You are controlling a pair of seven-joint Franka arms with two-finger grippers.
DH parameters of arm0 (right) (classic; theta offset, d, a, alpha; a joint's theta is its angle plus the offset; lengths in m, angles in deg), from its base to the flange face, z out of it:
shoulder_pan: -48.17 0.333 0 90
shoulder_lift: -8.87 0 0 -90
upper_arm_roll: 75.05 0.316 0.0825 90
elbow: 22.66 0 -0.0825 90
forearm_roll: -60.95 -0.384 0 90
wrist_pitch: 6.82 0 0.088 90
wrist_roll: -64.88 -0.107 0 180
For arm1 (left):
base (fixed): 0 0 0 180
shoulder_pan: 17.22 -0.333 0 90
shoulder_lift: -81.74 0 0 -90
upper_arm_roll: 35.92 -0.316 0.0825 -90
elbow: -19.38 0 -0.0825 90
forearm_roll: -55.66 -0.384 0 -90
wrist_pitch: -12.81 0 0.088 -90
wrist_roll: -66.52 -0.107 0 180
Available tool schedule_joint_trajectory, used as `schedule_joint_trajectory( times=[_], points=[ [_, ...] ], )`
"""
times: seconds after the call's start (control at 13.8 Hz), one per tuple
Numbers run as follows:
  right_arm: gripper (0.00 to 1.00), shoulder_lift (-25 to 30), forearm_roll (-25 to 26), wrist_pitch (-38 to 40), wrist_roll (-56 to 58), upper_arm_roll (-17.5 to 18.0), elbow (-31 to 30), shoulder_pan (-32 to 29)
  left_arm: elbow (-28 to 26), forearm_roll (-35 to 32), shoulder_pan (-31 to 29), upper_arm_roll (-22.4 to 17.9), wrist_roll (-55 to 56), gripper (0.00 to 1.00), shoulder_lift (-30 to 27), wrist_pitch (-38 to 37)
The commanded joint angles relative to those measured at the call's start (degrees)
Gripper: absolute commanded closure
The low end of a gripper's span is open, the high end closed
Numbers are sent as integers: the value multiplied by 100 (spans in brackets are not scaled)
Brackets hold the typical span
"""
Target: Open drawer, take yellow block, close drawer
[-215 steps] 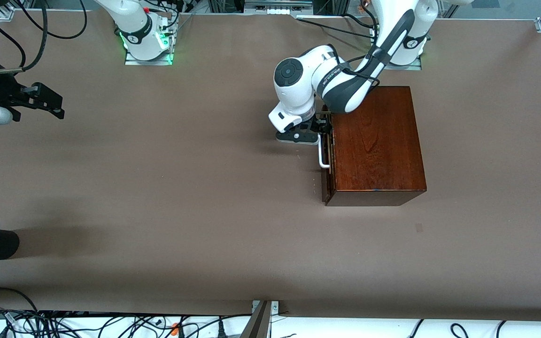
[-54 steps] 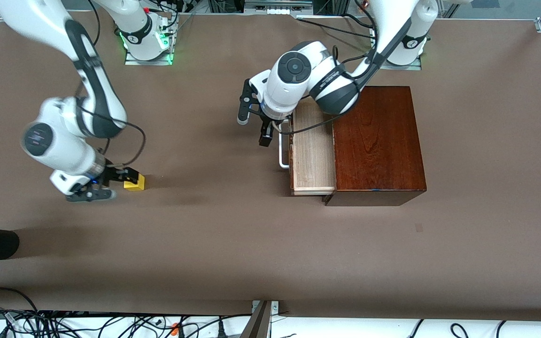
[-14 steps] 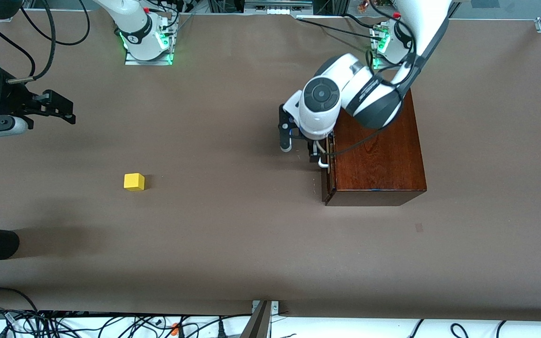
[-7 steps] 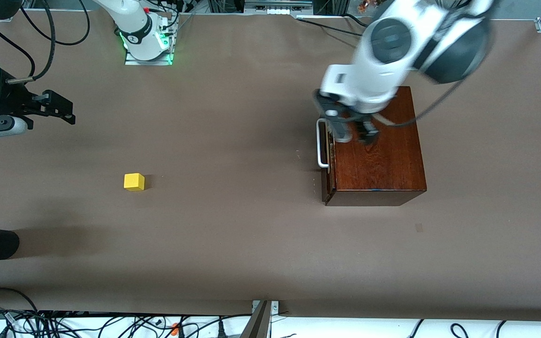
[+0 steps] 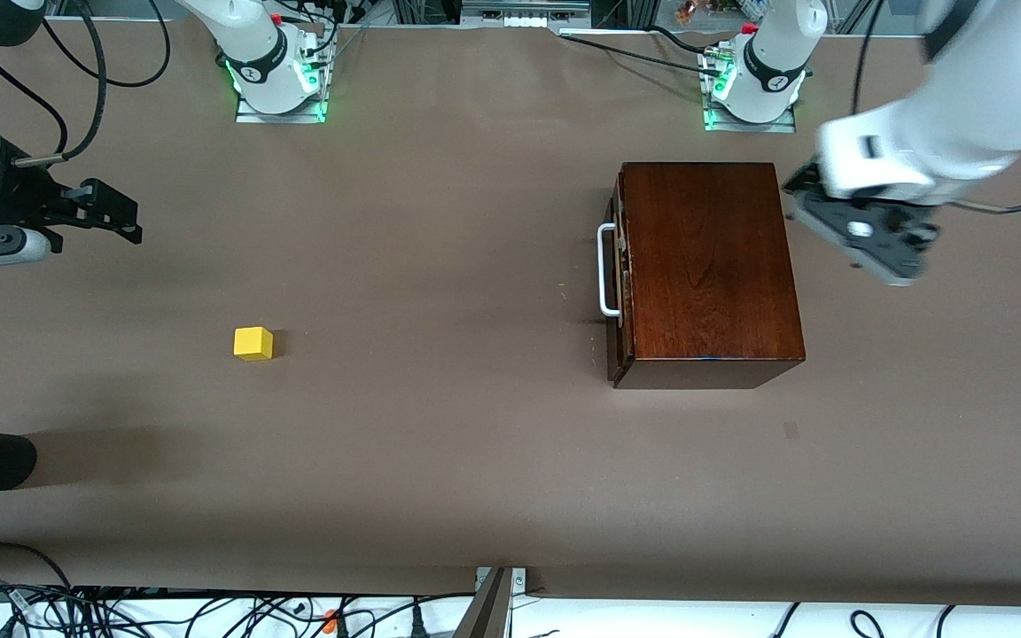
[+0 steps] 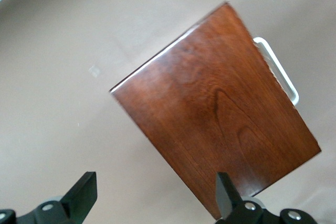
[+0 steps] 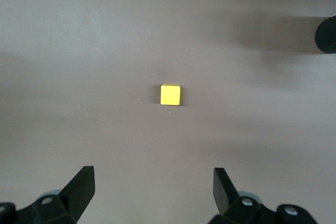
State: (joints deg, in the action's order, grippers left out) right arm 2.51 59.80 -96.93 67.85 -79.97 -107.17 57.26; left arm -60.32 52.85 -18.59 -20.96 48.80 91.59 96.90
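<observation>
While the drawer (image 5: 619, 283) sat shut, flush in the dark wooden box (image 5: 707, 266) with its white handle (image 5: 604, 270) facing nine o'clock toward the right arm's end of the tabletop (image 5: 475, 461), the yellow block (image 5: 253, 343) lay alone on the bare tabletop — well apart from the box, out at the box's nine o'clock and a little nearer the front camera. The left gripper (image 5: 861, 235) hung in the air over the tabletop just off the box's three o'clock edge, released, its fingers (image 6: 84, 195) spread wide and empty. The right gripper (image 5: 107, 213) waited up at the right arm's end of the tabletop — above the block, fingers (image 7: 79, 187) parted and holding nothing.
</observation>
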Motion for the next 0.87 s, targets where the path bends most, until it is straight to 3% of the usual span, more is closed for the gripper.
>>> schedule_joint_trajectory(
  times=[0.0,0.15,0.29,0.36,0.8],
  points=[
    [0,-59,0,29,-16,-10,163,-30,-264,229,564,-868,1502,0,-272,262],
    [0,-59,0,29,-16,-10,163,-21,-895,185,752,-1258,2166,0,-762,826],
    [0,-59,0,29,-16,-10,163,-21,-1380,185,769,-1486,2159,0,-1045,845],
    [0,-59,-8,29,-16,-10,163,-30,-1469,246,769,-1661,2167,0,-1055,862],
    [0,-59,-17,29,-25,-10,163,-21,-1593,282,708,-1672,2150,0,-1020,1047]
  ],
)
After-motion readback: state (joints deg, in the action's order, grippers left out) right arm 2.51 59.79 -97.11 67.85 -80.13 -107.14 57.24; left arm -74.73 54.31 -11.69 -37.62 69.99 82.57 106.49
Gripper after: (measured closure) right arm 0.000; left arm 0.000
